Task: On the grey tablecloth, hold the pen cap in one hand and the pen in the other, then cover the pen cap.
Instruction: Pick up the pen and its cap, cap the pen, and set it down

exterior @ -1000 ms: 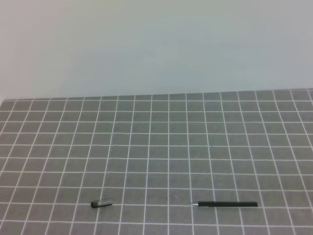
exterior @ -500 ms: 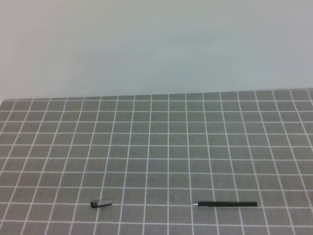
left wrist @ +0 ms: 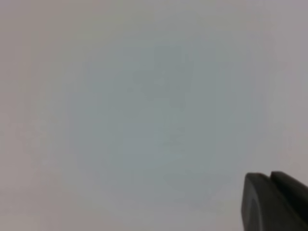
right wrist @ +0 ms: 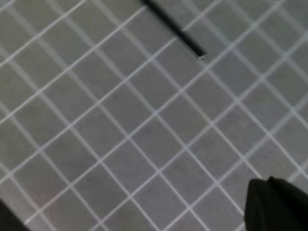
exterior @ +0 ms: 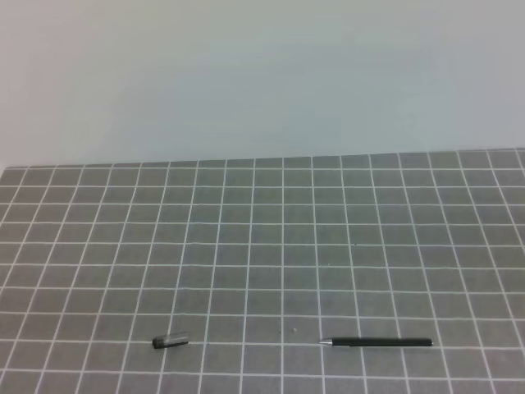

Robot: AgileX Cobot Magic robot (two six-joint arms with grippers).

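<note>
Soft even light, faint shadows, all views slightly blurred, left wrist view featureless haze

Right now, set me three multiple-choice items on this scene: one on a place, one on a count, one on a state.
1. Where does the pen cap lie relative to the pen in the exterior high view?
A. To its left, apart from it
B. Fitted on its tip
C. To its right, touching it

2. How many loose things lie on the grey tablecloth?
A. One
B. Two
C. Four

3. What is the state of the pen?
A. Held up in a hand
B. Standing upright
C. Lying flat, uncapped, tip pointing left

Answers:
1. A, since bare cloth squares separate the cap on the left from the pen on the right.
2. B, since only cap and pen show on the cloth.
3. C, since the silvery tip shows bare at the pen's left end and no hand is near it.
</note>
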